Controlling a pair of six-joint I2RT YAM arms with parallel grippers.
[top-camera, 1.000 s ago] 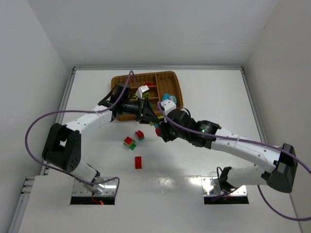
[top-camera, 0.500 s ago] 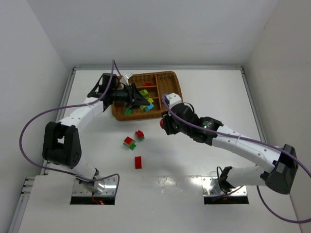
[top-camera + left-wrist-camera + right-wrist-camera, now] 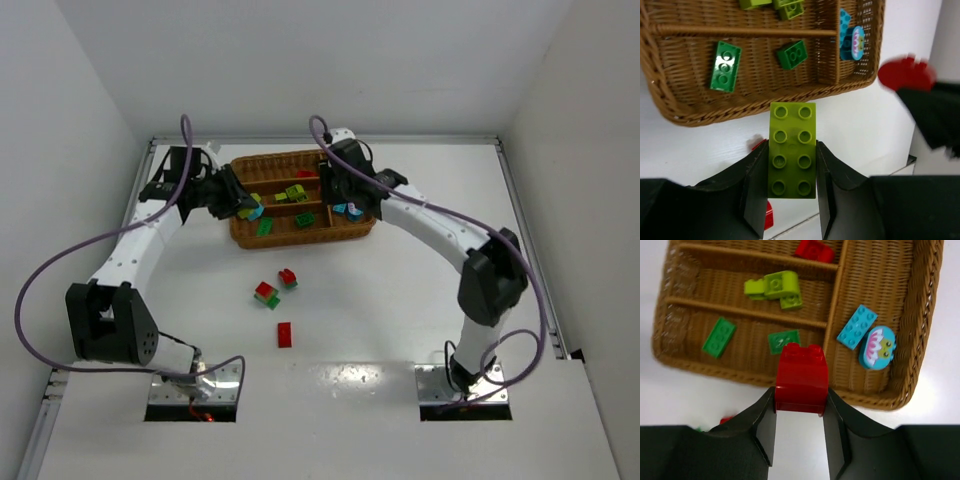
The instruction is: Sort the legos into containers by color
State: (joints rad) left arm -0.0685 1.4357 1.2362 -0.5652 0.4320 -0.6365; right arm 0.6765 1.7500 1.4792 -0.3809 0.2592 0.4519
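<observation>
1. Nearest on the white desk [image 3: 400, 300]: a flat red brick [image 3: 284, 334] and two red-and-green stacks [image 3: 266, 294], unsorted.
2. Left pincer [image 3: 791, 155] grasps a yellow-green studded brick [image 3: 792, 142]. Right pincer [image 3: 801, 405] is clenched on a chunky red brick [image 3: 801, 372]. Both are at the brown woven wicker tray [image 3: 925, 325].
3. Slots hold green, yellow-green, red and cyan pieces; I'd say past halfway.
4. Plain white walls [image 3: 300, 70] behind.

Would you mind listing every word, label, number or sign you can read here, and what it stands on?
None: no text can be read in any view.
The round cyan piece carries only a printed picture, no letters.
Studs on the yellow-green brick and the red brick show no readable marking.
</observation>
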